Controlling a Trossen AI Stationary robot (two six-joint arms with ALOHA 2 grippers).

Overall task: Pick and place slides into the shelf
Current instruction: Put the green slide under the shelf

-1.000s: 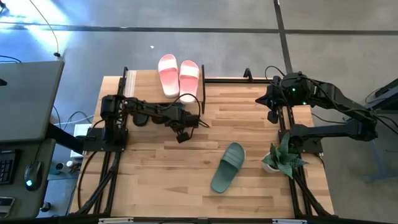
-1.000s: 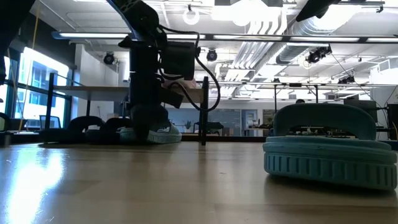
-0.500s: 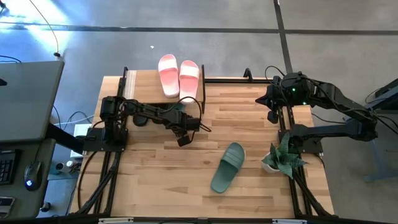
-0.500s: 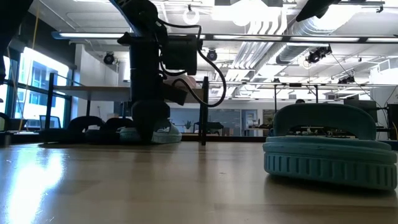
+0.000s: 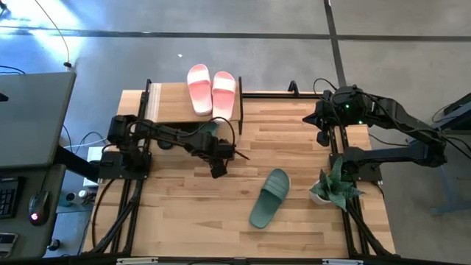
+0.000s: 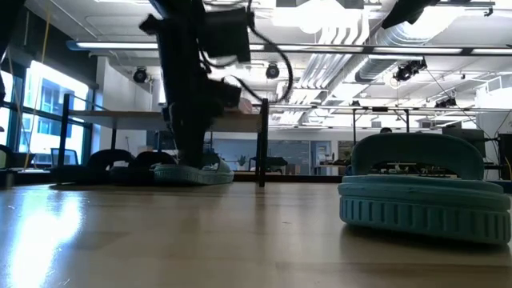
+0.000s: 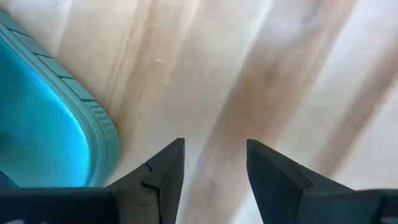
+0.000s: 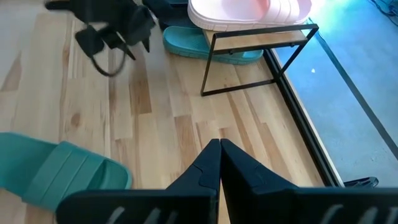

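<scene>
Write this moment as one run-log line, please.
left gripper: open, beside green slide under shelf | right gripper: shut, waiting | second green slide: on table

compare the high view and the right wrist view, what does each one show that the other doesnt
Only the high view shows the right arm parked at the table's far right corner, the small potted plant beside it, and the whole tabletop.

Only the right wrist view clearly shows the green slide lying under the shelf's top board.

Both show the pale pink slides on the shelf, the loose green slide on the table, and the left end effector above the table just in front of the shelf.
</scene>
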